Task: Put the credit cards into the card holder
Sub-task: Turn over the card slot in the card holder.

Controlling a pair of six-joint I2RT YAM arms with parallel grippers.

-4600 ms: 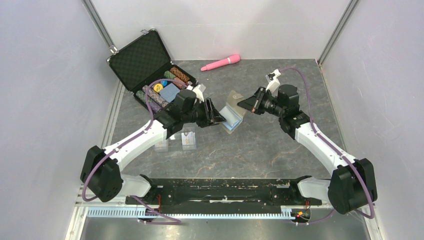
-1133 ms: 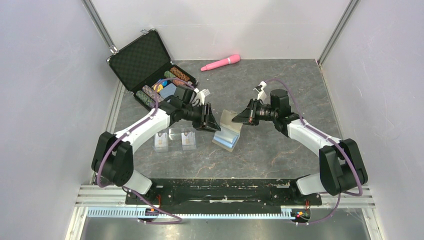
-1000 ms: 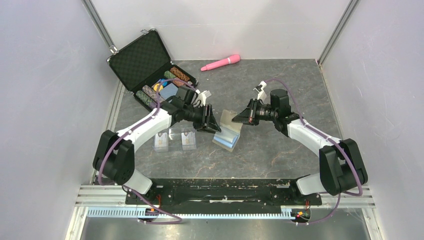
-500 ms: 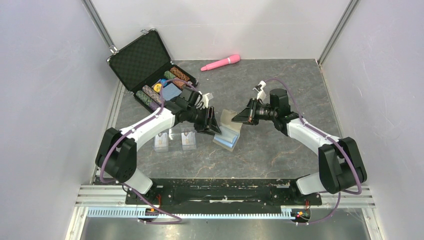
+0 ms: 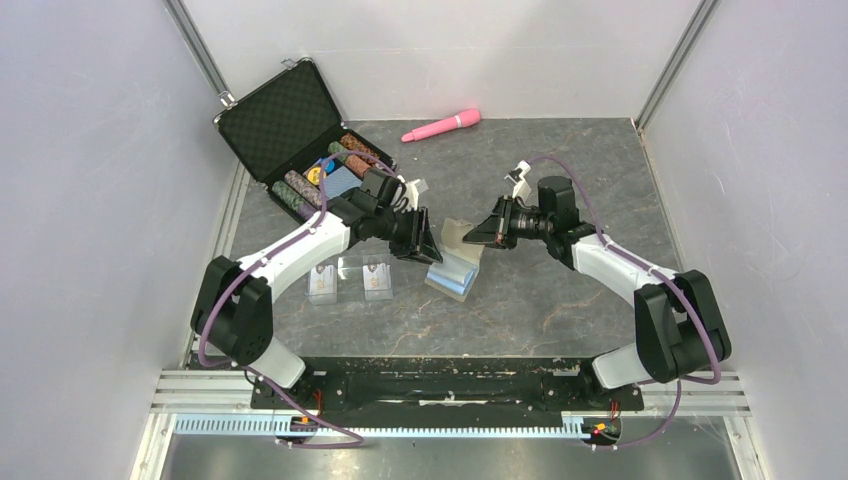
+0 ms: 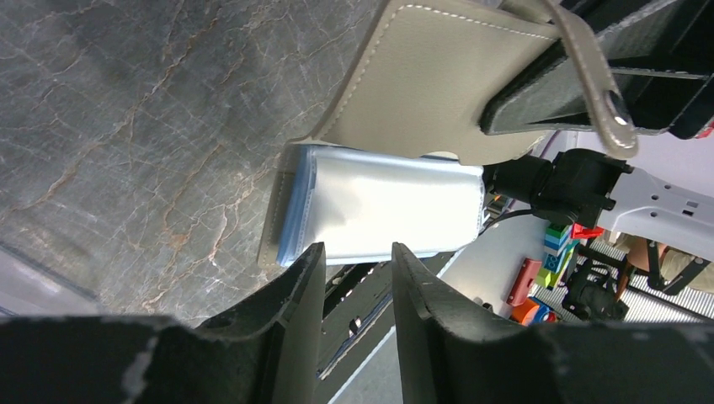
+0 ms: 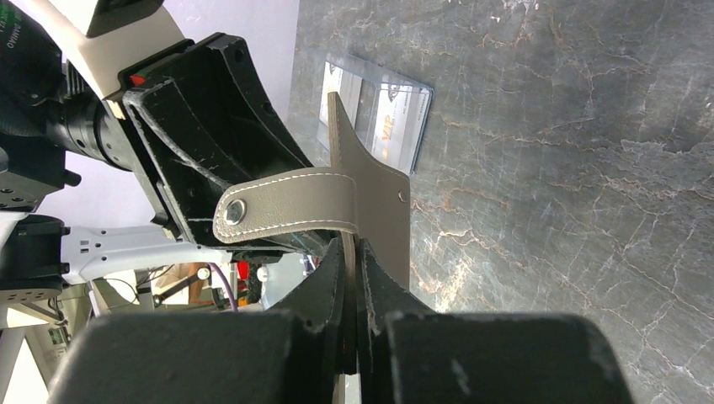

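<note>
I find the khaki-tan folding card holder [image 5: 455, 262] held open above the middle of the grey marbled surface [image 5: 540, 300], with its light-blue lining facing up. The right fingers [image 7: 324, 296] are pressed together on its raised tan flap and pinch it upright. The left fingers [image 6: 282, 316] stand spread just beside the lining, with nothing between them. Two pale whitish credit cards [image 5: 377, 278] sit side by side in clear plastic near the left arm, apart from the holder.

2 white arms [image 5: 295, 250], blk joints, purple cables [image 5: 199, 350].
</note>
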